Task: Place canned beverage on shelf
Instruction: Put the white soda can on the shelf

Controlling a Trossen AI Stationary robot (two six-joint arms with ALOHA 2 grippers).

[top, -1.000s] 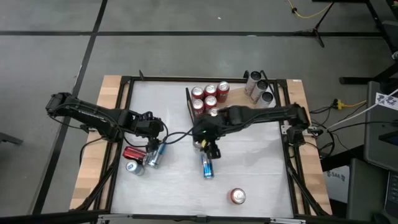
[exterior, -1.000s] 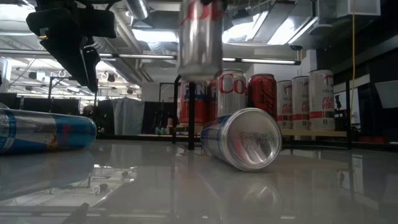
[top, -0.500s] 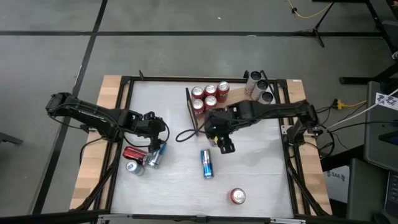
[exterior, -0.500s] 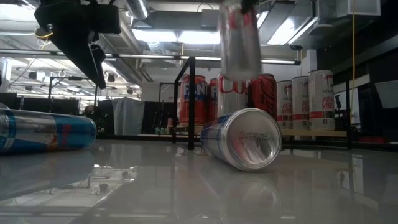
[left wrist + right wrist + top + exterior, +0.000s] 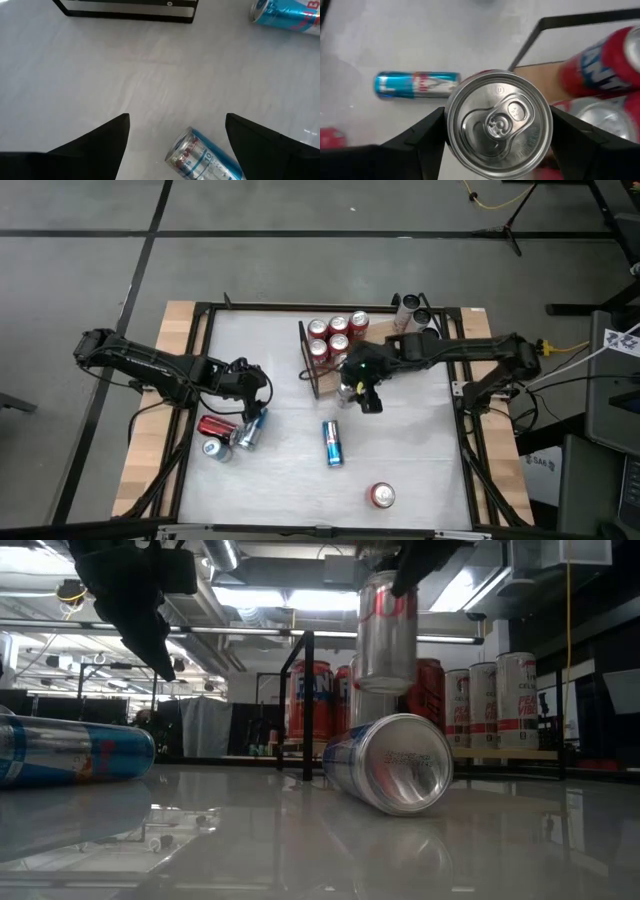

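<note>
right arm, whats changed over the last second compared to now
The right gripper has carried its upright silver can away from above the blue can lying mid-table and toward the shelf, where red cans stand. It stays shut on the can, held above the table. The left gripper has barely shifted, open above the cans lying at the left. No other can has moved.
</note>
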